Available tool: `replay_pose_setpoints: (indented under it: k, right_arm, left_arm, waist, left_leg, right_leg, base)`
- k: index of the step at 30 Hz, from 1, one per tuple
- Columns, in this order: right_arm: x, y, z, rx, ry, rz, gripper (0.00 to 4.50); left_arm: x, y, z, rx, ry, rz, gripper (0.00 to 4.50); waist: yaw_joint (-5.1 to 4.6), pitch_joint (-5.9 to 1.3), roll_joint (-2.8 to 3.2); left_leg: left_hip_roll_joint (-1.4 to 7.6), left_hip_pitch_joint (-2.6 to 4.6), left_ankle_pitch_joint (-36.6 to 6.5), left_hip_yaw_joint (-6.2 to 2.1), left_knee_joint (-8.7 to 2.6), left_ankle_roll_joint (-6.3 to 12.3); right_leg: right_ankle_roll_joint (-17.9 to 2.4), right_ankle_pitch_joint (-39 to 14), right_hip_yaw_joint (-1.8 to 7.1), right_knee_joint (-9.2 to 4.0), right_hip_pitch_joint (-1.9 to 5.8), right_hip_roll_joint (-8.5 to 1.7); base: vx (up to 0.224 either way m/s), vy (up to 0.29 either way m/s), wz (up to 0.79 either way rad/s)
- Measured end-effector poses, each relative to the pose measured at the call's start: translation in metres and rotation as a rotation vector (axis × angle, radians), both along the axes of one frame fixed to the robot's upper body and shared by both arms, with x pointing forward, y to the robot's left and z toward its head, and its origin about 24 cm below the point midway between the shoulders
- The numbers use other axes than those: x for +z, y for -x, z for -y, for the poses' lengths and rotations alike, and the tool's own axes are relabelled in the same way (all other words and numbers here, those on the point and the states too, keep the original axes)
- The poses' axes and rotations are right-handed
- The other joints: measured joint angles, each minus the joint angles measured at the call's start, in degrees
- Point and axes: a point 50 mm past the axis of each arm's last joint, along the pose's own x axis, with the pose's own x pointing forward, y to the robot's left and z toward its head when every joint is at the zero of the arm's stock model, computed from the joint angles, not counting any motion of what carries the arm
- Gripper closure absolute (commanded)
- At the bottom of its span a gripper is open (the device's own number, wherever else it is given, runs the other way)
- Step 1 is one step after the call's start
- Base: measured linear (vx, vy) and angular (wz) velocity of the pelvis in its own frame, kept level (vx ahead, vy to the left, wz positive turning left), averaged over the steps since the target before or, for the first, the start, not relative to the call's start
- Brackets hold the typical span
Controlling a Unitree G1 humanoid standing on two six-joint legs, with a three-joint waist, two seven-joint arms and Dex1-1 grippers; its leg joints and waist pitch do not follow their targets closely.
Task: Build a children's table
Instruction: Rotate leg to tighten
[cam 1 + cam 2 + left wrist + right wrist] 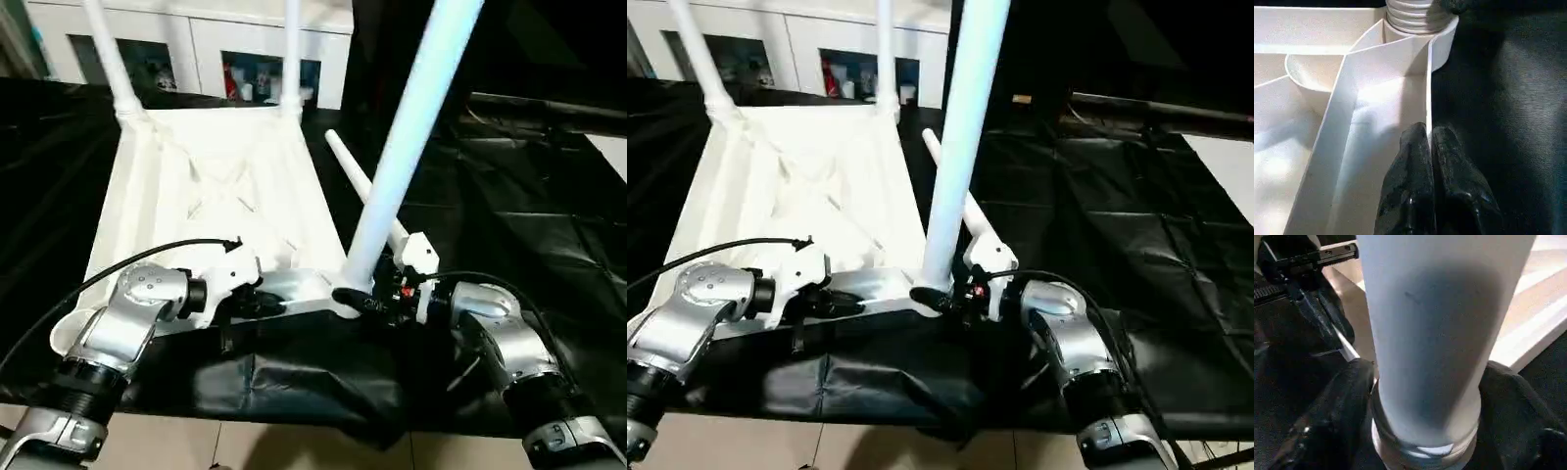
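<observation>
Upside down on the black-covered surface (pixel 509 196): white tabletop (pixel 196 186), ribbed underside facing up. Upright in the two far corner sockets, two legs (pixel 110 54); a third leg (pixel 411 127) standing in the near right socket; a fourth leg (pixel 362 186) lying just right of the top. Left tool (pixel 1429 147) pressed together, pinching the tabletop's thin near rim. Right tool (pixel 1425 396) spread around the base of the near right leg, one finger (pixel 1337 416) on each side

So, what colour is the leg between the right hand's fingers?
White; the leg shows best in the right wrist view.
</observation>
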Motion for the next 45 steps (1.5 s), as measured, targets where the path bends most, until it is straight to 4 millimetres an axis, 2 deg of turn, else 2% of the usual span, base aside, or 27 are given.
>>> replay_pose_setpoints:
  k: [1, 3, 6, 13, 16, 21, 26, 30, 31, 33, 35, 38, 42, 45]
  right_arm:
    - [-0.001, 0.001, 0.0, 0.004, 0.0, -0.004, 1.24]
    - [-0.002, 0.002, 0.0, 0.009, 0.0, -0.009, 1.57]
    - [-0.002, 0.003, 0.001, 0.011, -0.002, -0.009, 1.78]
    - [-0.004, -0.001, -0.002, -0.013, 0.001, -0.017, 1.82]
    - [-0.007, -0.014, -0.007, -0.154, -0.001, -0.025, 1.83]
    - [-0.015, -0.038, -0.015, -0.52, -0.01, -0.071, 1.83]
    - [-0.016, -0.049, -0.021, -0.717, 0.011, -0.083, 1.83]
    - [-0.016, -0.051, -0.024, -0.734, 0.006, -0.084, 1.83]
    - [-0.016, -0.052, -0.024, -0.736, 0.003, -0.085, 1.48]
    - [-0.016, -0.052, -0.024, -0.743, -0.022, -0.083, 1.11]
    - [-0.017, -0.051, -0.026, -0.727, -0.045, -0.085, 1.04]
    - [-0.02, -0.049, -0.028, -0.694, -0.06, -0.099, 0.7]
    - [-0.018, -0.044, -0.02, -0.564, -0.08, -0.097, 0.59]
    - [-0.016, -0.035, -0.009, -0.406, -0.083, -0.092, 0.59]
  left_arm:
    - [0.0, 0.0, 0.0, -0.001, 0.0, 0.0, 4.5]
    - [0.0, 0.001, 0.0, -0.005, 0.0, -0.001, 4.5]
    - [0.0, 0.002, -0.001, -0.006, -0.002, -0.002, 4.5]
    - [-0.001, 0.001, -0.002, 0.005, -0.008, -0.001, 4.5]
    - [-0.004, -0.009, 0.005, 0.069, -0.032, 0.03, 4.5]
    - [-0.012, -0.033, 0.036, 0.247, -0.023, 0.047, 4.5]
    - [-0.015, -0.045, 0.062, 0.346, -0.007, 0.024, 4.5]
    - [-0.015, -0.047, 0.065, 0.349, -0.004, 0.018, 4.5]
    - [-0.015, -0.047, 0.066, 0.35, -0.004, 0.019, 4.5]
    - [-0.015, -0.047, 0.066, 0.351, -0.005, 0.022, 4.5]
    - [-0.014, -0.049, 0.064, 0.365, -0.014, 0.038, 4.5]
    - [-0.012, -0.051, 0.058, 0.388, -0.023, 0.054, 4.5]
    - [-0.009, -0.046, 0.042, 0.334, -0.035, 0.076, 4.5]
    - [-0.006, -0.037, 0.025, 0.243, -0.043, 0.084, 4.5]
  waist:
    - [0.0, 0.0, 0.0]
    - [0.02, 0.0, 0.0]
    - [0.03, 0.0, 0.0]
    - [-0.03, -0.04, -0.06]
    - [-0.36, -0.09, -0.25]
    - [-0.35, 0.01, -0.2]
    - [-0.07, -0.17, 0.14]
    - [0.01, -0.27, 0.11]
    - [0.03, -0.29, 0.13]
    - [0.04, -0.3, 0.12]
    - [-0.05, -0.28, 0.08]
    - [-0.48, -0.16, -0.1]
    - [-0.86, -0.05, -0.29]
    - [-0.55, -0.02, -0.29]
  left_leg:
    - [0.0, 0.0, 0.0, 0.0, 0.0, 0.0]
    - [0.0, 0.01, 0.0, 0.0, 0.01, 0.0]
    - [0.0, 0.02, 0.0, 0.0, 0.05, 0.0]
    - [0.0, 0.13, 0.01, 0.0, 0.1, 0.0]
    - [0.03, 0.33, -0.08, 0.0, 0.28, -0.45]
    - [0.02, 1.17, -0.04, -0.01, 0.3, -0.6]
    - [-0.07, 1.09, -0.03, -0.02, 0.28, -0.58]
    - [-0.11, 1.05, -0.03, -0.02, 0.28, -0.57]
    - [-0.11, 1.04, -0.03, -0.02, 0.28, -0.57]
    - [-0.1, 1.03, -0.03, -0.03, 0.21, -0.58]
    - [-0.09, 1.01, -0.03, -0.03, 0.18, -0.58]
    - [-0.08, 0.85, -0.03, -0.1, 0.14, -0.58]
    - [-0.02, 0.74, -0.03, -0.2, -0.01, -0.58]
    - [0.07, 0.66, -0.03, -0.18, -0.11, -0.59]
  right_leg:
    - [0.0, 0.0, 0.0, 0.01, 0.0, 0.0]
    - [0.0, 0.0, 0.0, 0.01, 0.01, 0.0]
    - [0.0, 0.0, 0.0, 0.03, 0.03, 0.0]
    - [-0.02, 0.02, 0.02, 0.11, 0.12, 0.0]
    - [-0.19, 0.14, 0.06, 0.39, 0.2, 0.0]
    - [-0.07, 0.12, 0.05, 0.27, 0.86, -0.05]
    - [-0.08, 0.2, 0.11, 0.02, 0.94, -0.1]
    - [-0.25, 0.6, 0.11, -0.05, 0.97, -0.15]
    - [-0.24, 0.63, 0.11, -0.05, 0.97, -0.15]
    - [-0.23, 0.63, 0.08, -0.05, 0.95, -0.15]
    - [-0.21, 0.62, 0.05, -0.05, 0.91, -0.14]
    - [-0.11, 0.68, 0.02, -0.05, 0.8, -0.11]
    - [-0.09, 0.72, -0.05, -0.05, 0.6, -0.04]
    - [-0.1, 0.72, -0.08, -0.07, 0.25, 0.03]
  base:
    - [0.0, 0.0, 0.0]
    - [0.0, 0.0, 0.0]
    - [0.0, 0.0, 0.0]
    - [0.0, 0.0, 0.0]
    - [-0.017, -0.001, 0.0]
    - [-0.058, 0.002, -0.01]
    - [0.0, 0.0, 0.0]
    - [0.0, 0.0, 0.0]
    - [0.0, 0.0, 0.0]
    - [0.0, 0.0, 0.0]
    - [0.0, 0.0, 0.0]
    - [0.0, 0.0, 0.0]
    - [0.0, 0.0, 0.0]
    - [0.0, 0.0, 0.0]
